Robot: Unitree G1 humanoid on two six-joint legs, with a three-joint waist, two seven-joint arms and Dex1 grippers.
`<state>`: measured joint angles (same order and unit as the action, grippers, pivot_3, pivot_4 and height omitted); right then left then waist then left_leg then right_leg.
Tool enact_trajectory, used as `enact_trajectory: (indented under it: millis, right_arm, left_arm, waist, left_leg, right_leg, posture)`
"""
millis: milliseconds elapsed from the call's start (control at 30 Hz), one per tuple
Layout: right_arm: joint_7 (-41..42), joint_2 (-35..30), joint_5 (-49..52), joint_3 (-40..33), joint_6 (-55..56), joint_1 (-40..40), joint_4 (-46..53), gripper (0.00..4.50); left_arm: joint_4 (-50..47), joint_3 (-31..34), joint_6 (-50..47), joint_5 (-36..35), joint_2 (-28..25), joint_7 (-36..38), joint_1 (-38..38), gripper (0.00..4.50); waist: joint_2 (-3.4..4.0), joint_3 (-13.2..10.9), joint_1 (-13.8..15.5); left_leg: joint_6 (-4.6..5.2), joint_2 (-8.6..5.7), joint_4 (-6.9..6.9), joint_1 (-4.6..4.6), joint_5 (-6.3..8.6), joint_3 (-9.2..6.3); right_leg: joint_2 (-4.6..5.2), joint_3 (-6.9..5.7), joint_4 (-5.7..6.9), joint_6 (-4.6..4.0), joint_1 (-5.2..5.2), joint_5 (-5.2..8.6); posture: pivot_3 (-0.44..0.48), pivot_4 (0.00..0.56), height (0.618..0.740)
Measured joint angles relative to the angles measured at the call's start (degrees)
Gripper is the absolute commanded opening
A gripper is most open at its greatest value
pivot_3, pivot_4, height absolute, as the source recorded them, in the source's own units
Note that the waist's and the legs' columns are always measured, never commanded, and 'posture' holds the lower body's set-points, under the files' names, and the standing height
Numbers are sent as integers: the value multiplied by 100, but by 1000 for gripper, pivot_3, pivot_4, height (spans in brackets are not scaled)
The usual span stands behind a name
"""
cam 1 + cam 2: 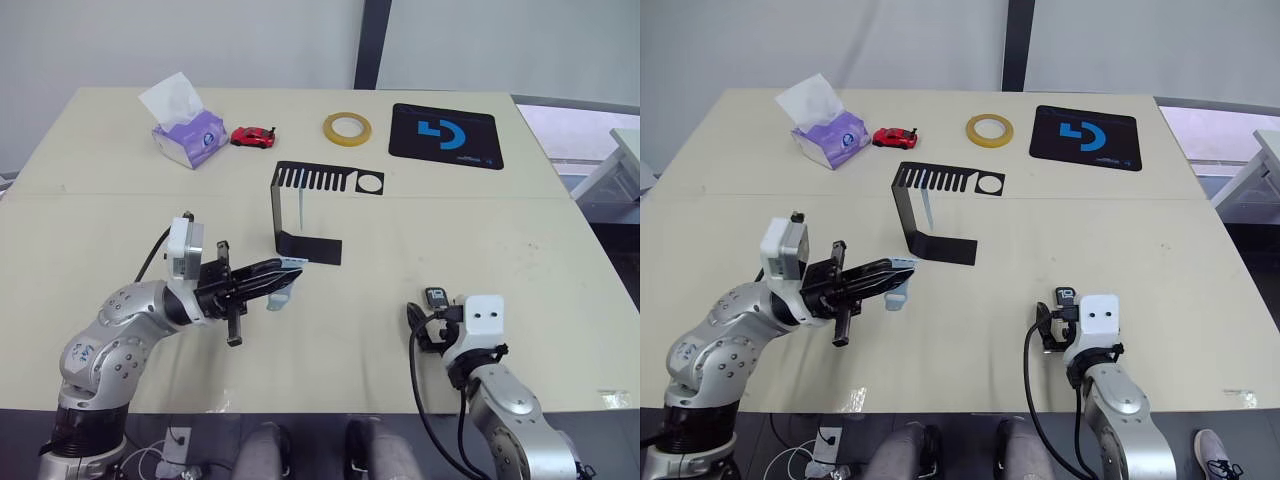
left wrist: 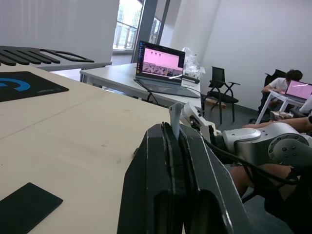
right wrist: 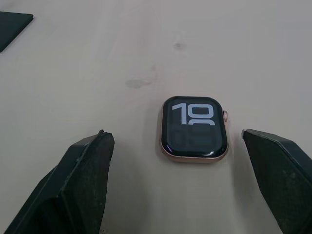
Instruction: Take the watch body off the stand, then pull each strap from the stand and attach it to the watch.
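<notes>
The watch body (image 3: 194,129) is already off the stand (image 1: 305,218) and lying face-up on the table (image 1: 480,230), down near the front edge on the robot's right side. The right gripper (image 3: 185,185) sits low just behind it with its fingers spread wide, nothing in them, the watch sitting between and a bit ahead of the tips.

The left gripper (image 1: 270,282) is clamped on a strap (image 1: 285,290), the pale blue band sticking out past the tips, just in front of the stand's base. A second strap (image 1: 301,210) looks like it's hanging on the stand.

My guess is the next bit is mating strap to watch. I'd pinch the watch by its side edges, not the screen, and keep the slot end facing the other arm. Line the strap end up square with the slot before sliding, or it'll jam.

Left arm reaches forward and inward, forearm well above the table; right forearm points straight ahead, wrist close to the surface.
</notes>
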<state>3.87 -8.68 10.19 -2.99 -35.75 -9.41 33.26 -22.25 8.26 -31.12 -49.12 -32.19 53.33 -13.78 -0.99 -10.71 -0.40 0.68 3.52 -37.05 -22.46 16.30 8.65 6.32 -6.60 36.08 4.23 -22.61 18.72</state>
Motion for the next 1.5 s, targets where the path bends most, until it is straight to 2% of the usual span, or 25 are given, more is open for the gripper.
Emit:
enact_trajectory:
  millis: [533,567,633,733,767,1500]
  right_arm:
    - [7,0,0,-106,41,233,-231,4473]
    - [-1,12,1,-106,35,232,-230,3945]
    - [-25,53,4,-102,23,232,-223,3178]
    - [-67,135,9,-95,-33,234,-178,1680]
    - [-74,139,10,-93,-41,237,-175,1553]
    - [231,-18,284,-361,-502,580,-252,1555]
  left_arm:
    - [0,-34,1,-1,0,-3,-1,0]
    - [0,-33,1,0,0,-4,-1,0]
    - [0,-34,1,0,1,-5,-1,0]
    - [0,-34,2,0,1,-5,-1,0]
    - [0,-33,2,0,1,-5,-1,0]
    - [13,-33,90,29,1,16,-1,0]
  waist:
    - [0,0,1]
    - [0,0,2]
    - [0,0,2]
    - [0,0,2]
    - [-1,0,1]
    - [-1,0,-23]
  left_leg:
    - [0,0,1,0,0,0]
    - [0,0,1,0,0,0]
    - [0,0,1,0,0,0]
    - [-1,0,1,0,0,0]
    - [0,0,0,1,0,0]
    - [0,1,1,1,0,0]
  right_leg:
    - [0,0,-1,0,0,0]
    - [0,0,0,0,0,0]
    - [0,1,0,0,0,0]
    - [0,0,0,0,1,0]
    - [0,0,0,0,1,0]
    - [0,1,0,0,1,0]
  posture:
    - [0,150,740]
    - [0,150,740]
    - [0,150,740]
    - [0,150,740]
    - [0,150,740]
    - [0,150,740]
